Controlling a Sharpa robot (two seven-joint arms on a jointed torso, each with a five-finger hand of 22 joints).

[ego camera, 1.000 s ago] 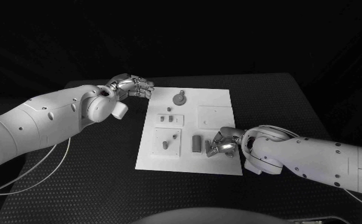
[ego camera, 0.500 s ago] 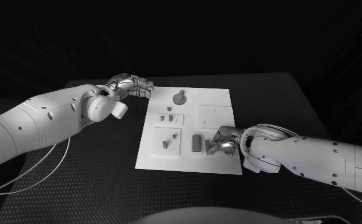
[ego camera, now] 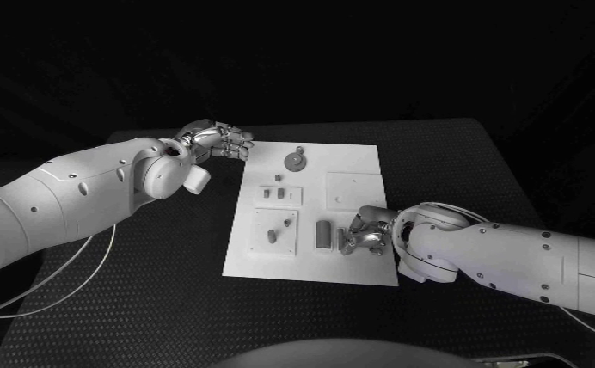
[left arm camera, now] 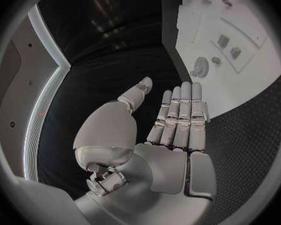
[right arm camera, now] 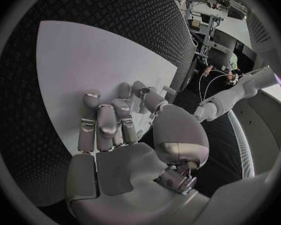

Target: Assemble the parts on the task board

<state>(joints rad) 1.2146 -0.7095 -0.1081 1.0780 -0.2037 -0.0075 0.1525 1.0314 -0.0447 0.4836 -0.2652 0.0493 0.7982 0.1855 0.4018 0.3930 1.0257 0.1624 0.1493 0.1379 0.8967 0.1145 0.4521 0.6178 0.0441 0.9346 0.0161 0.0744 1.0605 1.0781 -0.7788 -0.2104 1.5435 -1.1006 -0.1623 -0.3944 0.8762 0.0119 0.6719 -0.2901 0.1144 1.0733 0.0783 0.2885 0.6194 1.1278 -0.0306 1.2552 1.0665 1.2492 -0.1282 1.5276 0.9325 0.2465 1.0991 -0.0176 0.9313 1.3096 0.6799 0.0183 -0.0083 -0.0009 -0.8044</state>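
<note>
The white task board (ego camera: 353,170) lies in the middle of the black table. On it are a round grey part with a tab (ego camera: 294,162), small pieces (ego camera: 275,195) at mid-board, two pegs (ego camera: 272,236) in a raised square, and a grey bar (ego camera: 323,235). My right hand (ego camera: 362,236) hovers over the board's near right part, right beside the bar, with its fingers (right arm camera: 109,120) curled down toward the white surface; what lies under the tips is hidden. My left hand (ego camera: 218,140) hovers off the board's far left corner, its fingers (left arm camera: 178,115) straight and holding nothing.
A raised blank square (ego camera: 353,189) sits on the board just beyond my right hand. Black matting (ego camera: 149,299) surrounds the board. A thin white cable (ego camera: 75,269) loops below my left arm near the table's left edge.
My right hand has crept a little to the left across the board, closer to the grey bar. The left hand has stayed put.
</note>
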